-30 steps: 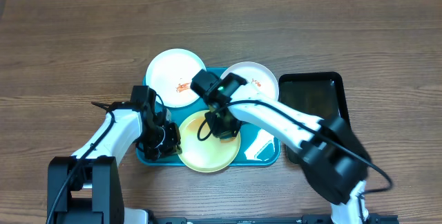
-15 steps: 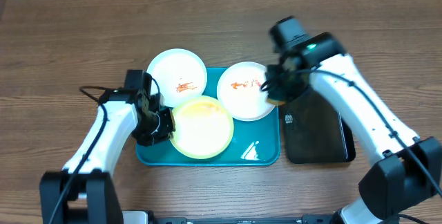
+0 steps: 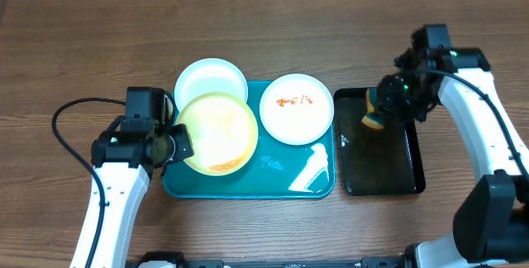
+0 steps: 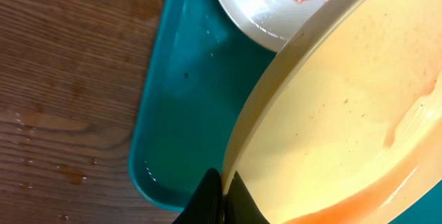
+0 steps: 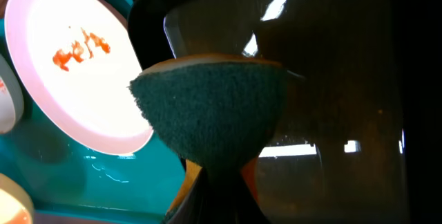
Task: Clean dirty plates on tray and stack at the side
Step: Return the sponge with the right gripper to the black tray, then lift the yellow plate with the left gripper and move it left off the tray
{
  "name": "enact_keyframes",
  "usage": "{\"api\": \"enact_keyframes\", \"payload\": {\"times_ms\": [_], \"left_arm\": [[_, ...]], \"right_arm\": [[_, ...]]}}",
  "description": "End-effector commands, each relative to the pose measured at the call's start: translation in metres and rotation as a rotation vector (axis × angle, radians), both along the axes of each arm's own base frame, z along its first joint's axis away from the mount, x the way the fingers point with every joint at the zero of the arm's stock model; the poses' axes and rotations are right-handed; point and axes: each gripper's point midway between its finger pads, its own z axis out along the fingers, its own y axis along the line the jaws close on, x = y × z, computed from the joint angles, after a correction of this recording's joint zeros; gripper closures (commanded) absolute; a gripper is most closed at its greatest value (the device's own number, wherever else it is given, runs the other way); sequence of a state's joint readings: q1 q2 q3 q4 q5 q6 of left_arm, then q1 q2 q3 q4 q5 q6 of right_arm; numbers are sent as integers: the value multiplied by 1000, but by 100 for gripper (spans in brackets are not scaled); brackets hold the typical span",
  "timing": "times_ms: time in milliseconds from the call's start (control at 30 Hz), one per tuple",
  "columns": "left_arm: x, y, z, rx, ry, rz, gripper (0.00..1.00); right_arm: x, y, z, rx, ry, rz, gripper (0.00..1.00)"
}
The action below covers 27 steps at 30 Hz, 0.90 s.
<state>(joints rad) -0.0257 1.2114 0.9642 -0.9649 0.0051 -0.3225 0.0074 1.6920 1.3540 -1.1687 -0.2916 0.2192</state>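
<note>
My left gripper (image 3: 178,145) (image 4: 224,191) is shut on the left rim of the pale yellow plate (image 3: 219,131) (image 4: 345,113). That plate is tilted above the teal tray (image 3: 273,181) (image 4: 186,99), with orange liquid pooled at its low edge. It overlaps a white plate (image 3: 211,76) (image 4: 276,3) that bears red sauce. A second white plate (image 3: 296,107) (image 5: 76,65), smeared with sauce, lies on the tray's right half. My right gripper (image 3: 383,109) (image 5: 221,182) is shut on a green-and-yellow sponge (image 3: 372,119) (image 5: 207,106), which hangs over the black tray (image 3: 380,156) (image 5: 331,79).
The narrow black tray sits just right of the teal tray, its bottom wet and glossy. Water streaks glint on the teal tray's bare front part. Wooden tabletop (image 3: 83,53) surrounds both trays. A black cable (image 3: 66,115) loops left of my left arm.
My right arm swung right with the sponge, from over the yellow plate to above the black tray. My left gripper lifted and tilted the yellow plate, shifting it left and back over the white plate.
</note>
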Motion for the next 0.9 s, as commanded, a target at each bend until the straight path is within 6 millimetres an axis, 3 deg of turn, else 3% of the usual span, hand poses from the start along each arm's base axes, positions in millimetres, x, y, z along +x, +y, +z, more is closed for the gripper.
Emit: {"api": "enact_keyframes", "payload": {"times_ms": [0, 133, 467, 867], "left_arm": [[11, 9, 20, 73, -86, 21, 96], [17, 3, 25, 156, -122, -19, 96], [21, -13, 42, 415, -213, -87, 96], [27, -53, 52, 670, -291, -297, 96]], "right_arm": [[-12, 10, -2, 52, -35, 100, 96], [-19, 11, -15, 50, -20, 120, 96], [-19, 11, -16, 49, -21, 120, 96], [-19, 11, -16, 49, -23, 124, 96]]}}
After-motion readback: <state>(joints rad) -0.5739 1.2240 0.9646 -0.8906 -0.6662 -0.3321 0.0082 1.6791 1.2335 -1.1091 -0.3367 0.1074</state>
